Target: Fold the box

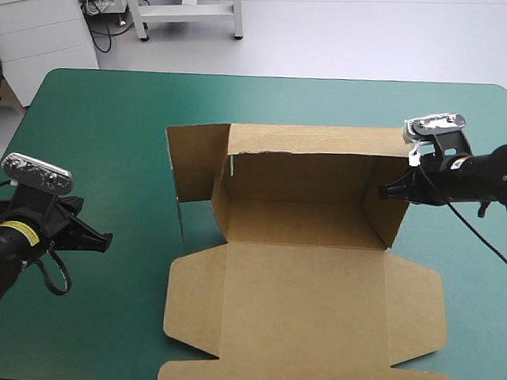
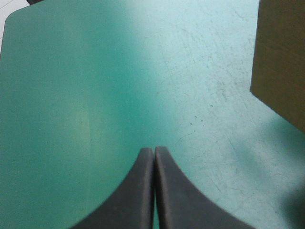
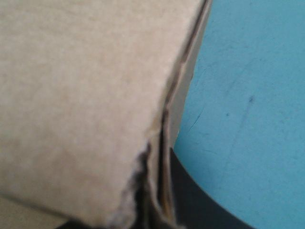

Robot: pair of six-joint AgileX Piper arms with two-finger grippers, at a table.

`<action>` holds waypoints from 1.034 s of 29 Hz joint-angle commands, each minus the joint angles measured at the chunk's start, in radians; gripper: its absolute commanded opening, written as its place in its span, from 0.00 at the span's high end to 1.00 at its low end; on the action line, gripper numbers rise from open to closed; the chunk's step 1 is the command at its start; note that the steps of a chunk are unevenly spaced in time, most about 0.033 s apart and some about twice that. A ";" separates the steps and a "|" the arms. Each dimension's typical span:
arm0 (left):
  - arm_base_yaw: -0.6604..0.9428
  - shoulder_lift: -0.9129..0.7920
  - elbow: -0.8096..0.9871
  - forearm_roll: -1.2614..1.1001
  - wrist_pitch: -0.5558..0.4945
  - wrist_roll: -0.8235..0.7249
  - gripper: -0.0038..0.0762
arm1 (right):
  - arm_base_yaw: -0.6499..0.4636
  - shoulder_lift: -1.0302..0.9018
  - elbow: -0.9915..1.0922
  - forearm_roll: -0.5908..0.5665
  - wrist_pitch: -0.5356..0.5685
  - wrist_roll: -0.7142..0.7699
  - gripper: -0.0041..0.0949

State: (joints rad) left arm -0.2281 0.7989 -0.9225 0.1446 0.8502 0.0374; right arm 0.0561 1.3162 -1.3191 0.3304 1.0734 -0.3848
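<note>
Brown cardboard box (image 1: 309, 271), walls half raised: black right gripper (image 1: 388, 190) pinches its right wall; black left gripper (image 2: 154, 155) rests closed, empty. Tucking that wall probably needs slow, steady pressure.

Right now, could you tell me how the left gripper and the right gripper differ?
The left gripper is shut on nothing; the right gripper is shut on the raised right wall of the box. The left gripper hangs over bare teal-green cover, apart from the box; the right gripper touches it. Both are shut.

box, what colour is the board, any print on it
The box is plain brown with no print showing; the high view shows it best.
</note>
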 commanded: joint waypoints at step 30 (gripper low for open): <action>0.002 -0.005 -0.025 0.029 -0.085 -0.012 0.99 | 0.000 0.513 -0.452 -0.093 0.158 0.042 0.50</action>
State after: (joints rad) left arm -0.2281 0.7989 -0.9205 0.1631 0.8439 0.0344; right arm 0.0580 1.8699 -1.7100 0.2555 1.2184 -0.3302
